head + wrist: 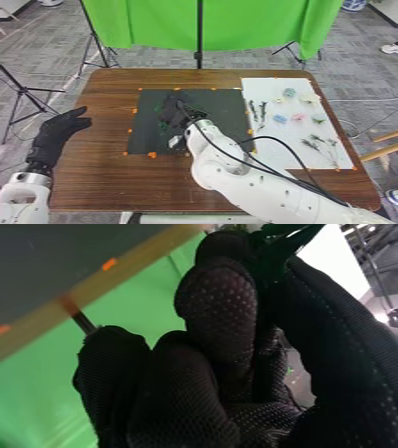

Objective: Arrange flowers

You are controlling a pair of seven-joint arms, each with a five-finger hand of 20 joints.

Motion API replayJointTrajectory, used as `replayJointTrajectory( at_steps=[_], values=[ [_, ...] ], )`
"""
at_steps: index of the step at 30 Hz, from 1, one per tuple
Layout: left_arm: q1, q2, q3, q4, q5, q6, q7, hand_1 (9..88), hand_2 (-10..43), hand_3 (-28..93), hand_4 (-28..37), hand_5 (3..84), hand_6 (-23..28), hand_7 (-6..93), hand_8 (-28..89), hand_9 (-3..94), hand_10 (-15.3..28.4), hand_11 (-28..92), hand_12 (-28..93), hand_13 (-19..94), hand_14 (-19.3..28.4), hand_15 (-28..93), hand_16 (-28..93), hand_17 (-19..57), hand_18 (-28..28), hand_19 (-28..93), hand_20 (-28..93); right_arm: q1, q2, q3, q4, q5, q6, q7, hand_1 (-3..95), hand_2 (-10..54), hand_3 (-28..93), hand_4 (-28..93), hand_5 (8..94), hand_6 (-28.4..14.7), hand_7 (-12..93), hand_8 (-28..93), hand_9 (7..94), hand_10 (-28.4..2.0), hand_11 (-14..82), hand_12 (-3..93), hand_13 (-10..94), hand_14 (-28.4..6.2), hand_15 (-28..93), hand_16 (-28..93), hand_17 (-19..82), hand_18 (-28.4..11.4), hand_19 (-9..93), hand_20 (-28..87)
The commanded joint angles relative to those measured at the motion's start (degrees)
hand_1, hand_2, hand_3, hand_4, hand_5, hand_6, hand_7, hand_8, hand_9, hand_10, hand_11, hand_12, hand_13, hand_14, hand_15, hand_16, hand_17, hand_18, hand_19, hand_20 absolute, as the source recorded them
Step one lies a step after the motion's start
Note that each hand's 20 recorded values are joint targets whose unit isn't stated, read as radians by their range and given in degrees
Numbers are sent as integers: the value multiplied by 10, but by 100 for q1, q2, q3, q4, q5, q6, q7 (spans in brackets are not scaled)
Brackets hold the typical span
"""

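Right hand [176, 114]: positioned over the black mat [151, 142], with its thumb [342, 334] and fingers [218, 299] together, clamped on green leaves [286, 229] at their tips. Left hand [60, 131]: well apart from the right hand, to its left, above the table edge, fingers apart and relaxed. To the right of the right hand lies a white sheet [275, 150], bearing the remaining flowers and greenery. Nearest the right hand on this sheet are slender green sprigs [262, 111]; farther to its right are a blue flower [280, 119], a pink flower [298, 117], a blue-green flower [289, 93] and a pale yellow flower [308, 99]. Branched stems [318, 143] lie on the sheet, to the right of the right hand and closer to the robot. Beyond both hands and the brown table [98, 182] hangs a green cloth [258, 22].
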Motion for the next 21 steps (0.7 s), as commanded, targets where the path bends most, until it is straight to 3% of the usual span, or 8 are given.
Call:
replayJointTrajectory(
  at_steps=[1,13,21],
  values=[
    [-103,-131,227,79,79,-132,-76,226,21,676,-266,458,56,87,-50,470,146,191,137,363,193,178,28,55,152,86,183,-311,-398,91,324,84,330,-173,513,-95,580,134,845,-25,345,232,937,-105,474,231,937,12,729,218,732,-125,932,570],
    [-232,-210,413,135,132,-180,-3,226,18,674,-260,455,55,85,-49,468,145,188,139,360,192,176,30,53,152,84,183,-634,-773,273,771,-104,651,-378,517,-95,590,90,827,-27,358,210,937,-105,448,222,937,9,698,214,728,-114,932,524],
    [-259,-215,390,134,169,-196,15,226,6,675,-252,451,55,83,-48,464,145,188,140,358,190,174,31,50,154,87,184,-659,-774,287,927,-254,651,-501,489,-95,574,51,826,-29,360,196,937,-108,438,215,937,3,688,214,726,-114,932,505]
  ],
)
